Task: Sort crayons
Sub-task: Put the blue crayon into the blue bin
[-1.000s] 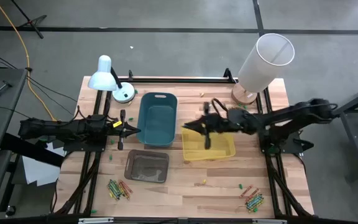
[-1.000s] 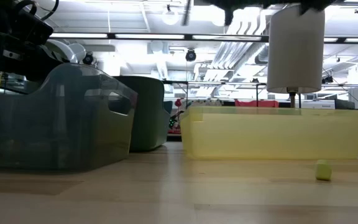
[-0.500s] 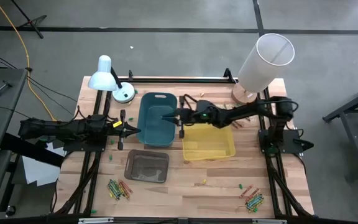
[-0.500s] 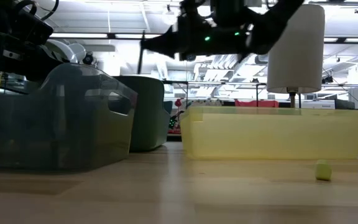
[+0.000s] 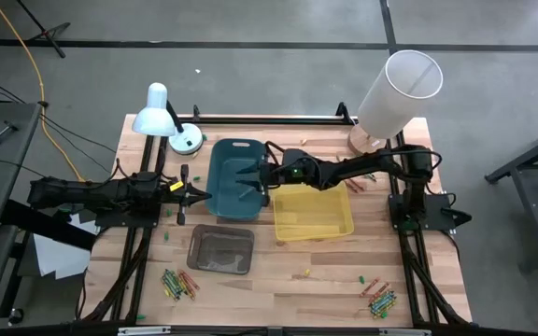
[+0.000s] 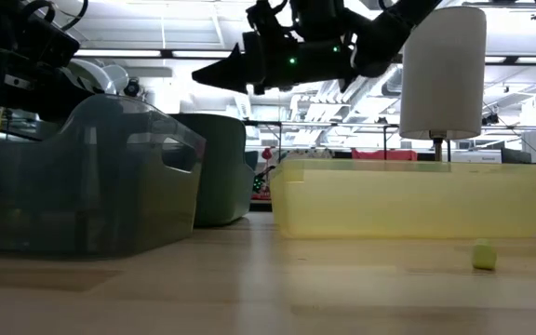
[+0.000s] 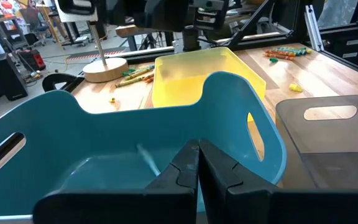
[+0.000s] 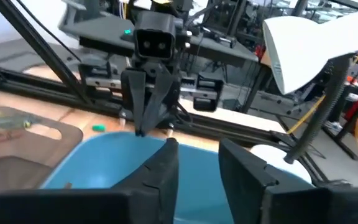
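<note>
Carried across from above the yellow bin [image 5: 313,213] a second ago, the right pincer [image 5: 252,179] is now held over the blue bin [image 5: 235,179], and its fingers [image 8: 163,167], shut then, are seen parted in the right wrist view, with nothing visible between them. From table height the right arm is seen high above the bins, its tip pointing toward the blue one. The left pincer [image 5: 197,195] is parked at the blue bin's left rim, fingers pressed together, unchanged from a second ago. A thin pale stick [image 7: 146,157] is seen lying on the blue bin's floor in the left wrist view; whether it is a crayon cannot be told. Crayons [image 5: 178,282] are heaped near the front left corner of the table [image 5: 278,280], more crayons [image 5: 378,297] near the front right corner, and a few beside the wooden base of the white cylinder [image 5: 395,97]. A grey bin [image 5: 220,250] is placed in front of the blue one.
</note>
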Controlling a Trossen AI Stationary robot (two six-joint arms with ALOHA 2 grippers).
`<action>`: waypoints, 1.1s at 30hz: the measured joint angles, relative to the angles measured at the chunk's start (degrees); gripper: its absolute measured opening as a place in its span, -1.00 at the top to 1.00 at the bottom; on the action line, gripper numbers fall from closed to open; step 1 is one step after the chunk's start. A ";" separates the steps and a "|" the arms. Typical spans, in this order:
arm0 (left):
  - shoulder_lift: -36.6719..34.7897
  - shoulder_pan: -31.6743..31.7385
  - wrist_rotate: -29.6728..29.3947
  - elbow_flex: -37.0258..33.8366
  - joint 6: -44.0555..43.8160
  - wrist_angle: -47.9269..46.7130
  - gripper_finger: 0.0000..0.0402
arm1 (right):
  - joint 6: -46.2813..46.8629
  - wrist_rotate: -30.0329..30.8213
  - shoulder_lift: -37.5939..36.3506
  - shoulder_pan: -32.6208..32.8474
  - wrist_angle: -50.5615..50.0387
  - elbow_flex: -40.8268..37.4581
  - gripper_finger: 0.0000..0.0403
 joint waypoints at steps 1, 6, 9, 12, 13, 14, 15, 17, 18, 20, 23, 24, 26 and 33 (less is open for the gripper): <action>0.01 0.00 0.02 0.00 0.00 0.00 1.00 | -1.01 0.52 -0.84 -0.02 -1.91 0.00 0.41; 0.02 0.00 0.02 0.00 0.00 0.00 1.00 | -3.98 4.70 -9.12 0.25 -18.95 0.02 0.35; 0.02 0.00 0.02 0.00 0.00 -0.02 1.00 | -1.92 8.32 -15.75 0.93 -36.79 0.00 0.35; 0.02 0.00 0.02 0.00 0.00 0.00 1.00 | 6.13 11.65 -22.12 2.06 -54.96 0.00 0.35; 0.00 0.00 0.02 -0.01 0.00 0.00 1.00 | 9.57 12.81 -23.98 2.50 -59.60 -0.29 0.35; 0.00 0.00 0.02 -0.01 0.00 0.01 1.00 | 13.31 14.31 -25.74 3.15 -63.62 -0.77 0.35; 0.02 0.00 0.02 0.00 0.00 0.00 1.00 | 17.21 16.31 -27.29 3.89 -67.21 -1.45 0.35; 0.01 0.00 0.02 0.00 0.00 0.00 1.00 | 24.62 20.53 -30.05 5.45 -72.28 -2.98 0.35; 0.01 0.00 0.02 -0.01 0.00 0.00 1.00 | 27.97 22.69 -31.37 6.20 -74.11 -4.14 0.35; 0.02 0.00 0.02 0.00 0.00 0.00 1.00 | 33.39 26.05 -33.69 7.28 -76.02 -6.82 0.35; 0.02 0.00 0.02 -0.01 0.00 0.00 1.00 | 40.22 28.68 -36.53 8.16 -76.58 -11.21 0.35; 0.01 0.00 0.02 0.00 0.00 0.01 1.00 | 41.99 28.88 -37.27 8.20 -76.61 -12.50 0.35; 0.01 0.00 0.02 0.00 0.00 0.01 1.00 | 44.37 28.69 -38.59 8.20 -76.68 -14.65 0.35; 0.01 0.00 0.02 -0.02 0.00 0.00 1.00 | 42.51 31.05 -40.04 8.05 -73.55 -16.32 0.35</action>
